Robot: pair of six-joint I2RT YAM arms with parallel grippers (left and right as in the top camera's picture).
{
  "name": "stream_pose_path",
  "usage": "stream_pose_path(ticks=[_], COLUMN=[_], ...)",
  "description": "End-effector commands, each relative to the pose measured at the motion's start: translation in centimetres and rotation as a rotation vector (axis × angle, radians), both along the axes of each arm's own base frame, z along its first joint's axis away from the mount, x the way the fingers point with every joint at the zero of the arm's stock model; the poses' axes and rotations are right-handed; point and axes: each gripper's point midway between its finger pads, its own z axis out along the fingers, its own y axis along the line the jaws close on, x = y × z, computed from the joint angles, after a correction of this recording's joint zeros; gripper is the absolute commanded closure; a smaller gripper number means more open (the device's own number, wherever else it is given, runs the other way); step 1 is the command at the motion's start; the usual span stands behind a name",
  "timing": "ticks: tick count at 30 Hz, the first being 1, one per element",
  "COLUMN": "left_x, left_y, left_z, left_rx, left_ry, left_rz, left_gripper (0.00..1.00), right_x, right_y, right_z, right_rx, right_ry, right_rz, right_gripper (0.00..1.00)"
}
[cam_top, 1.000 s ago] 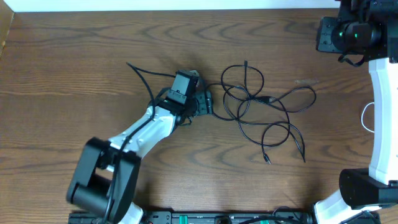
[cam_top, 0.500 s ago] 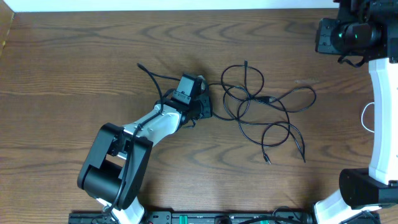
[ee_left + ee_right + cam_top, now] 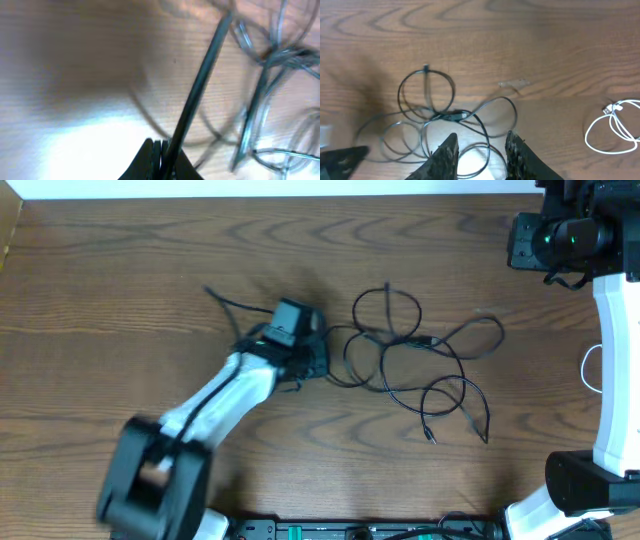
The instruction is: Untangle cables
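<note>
Overhead shows thin black cables [image 3: 428, 341] sprawled in overlapping, tangled loops.

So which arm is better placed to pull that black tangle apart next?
Probably left: the left gripper is shut on a black cable from the tangle. The right gripper hangs open, off to the side.

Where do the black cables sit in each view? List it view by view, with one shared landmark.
Overhead: black cables right of centre; left gripper at their left end.
Left wrist: blurred, upper right; one strand runs down into the shut gripper.
Right wrist: lower left, above the open right gripper.
Landmark: round loop with a plug at its top; too blurred to pick out in left wrist.
</note>
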Motion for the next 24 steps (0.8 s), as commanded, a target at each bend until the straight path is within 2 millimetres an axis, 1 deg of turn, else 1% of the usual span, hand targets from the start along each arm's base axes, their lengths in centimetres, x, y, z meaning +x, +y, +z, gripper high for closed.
stream_pose_path(ticks=[1,5,6,7,8,10,12,13,14,17,20,24], left_x=[-0.1,-1.2,-1.3,-1.5,-1.7,-2.1,-2.4,-2.6,-2.7,-2.8,-2.5,-1.0], left_y=[3.6,8.1,8.7,8.9,8.7,8.1,7.3,6.9,6.4,4.6,2.8,2.3], left_z=[5.4,9.9,11.1,12.3,13.7,15.7,17.0,17.5,17.8,19.5,22.6,26.5], left_rx=[-0.001,-0.027,-0.052,-0.09,-0.14,-0.207,-0.252,-0.27,-0.289,-0.376,-0.47,-0.548], left_ry=[-0.088,-0.153,-0.18,-0.206,-0.237,-0.284,-0.319,-0.33,-0.338,-0.379,-0.487,-0.633], left_rz=[0.078,0.198,0.214,0.217,0.206,0.175,0.14,0.122,0.104,0.018,-0.083,-0.083], left_gripper=[0.93,0.93,0.92,0.93,0.92,0.93,0.92,0.93,0.93,0.93,0.92,0.92], right_x=[-0.3,-0.4,-0.5,-0.6,-0.7,-1.0,-1.4,-1.5,-1.7,-1.9,-2.2,-3.2], right_y=[0.0,0.2,0.5,1.2,2.3,4.2,6.1,6.9,7.6,9.3,10.8,13.6], right_z=[0.1,-1.0,-1.3,-1.7,-2.2,-3.0,-3.9,-4.4,-4.9,-6.9,-8.9,-11.6], right_rx=[-0.008,-0.002,0.013,0.034,0.065,0.12,0.167,0.185,0.199,0.229,0.267,0.358], right_ry=[0.001,0.032,0.042,0.054,0.065,0.08,0.097,0.107,0.115,0.147,0.173,0.212], right_rz=[0.022,0.026,0.04,0.081,0.148,0.266,0.36,0.398,0.428,0.47,0.508,0.579], right_gripper=[0.72,0.73,0.75,0.75,0.75,0.75,0.7,0.65,0.64,0.6,0.59,0.57])
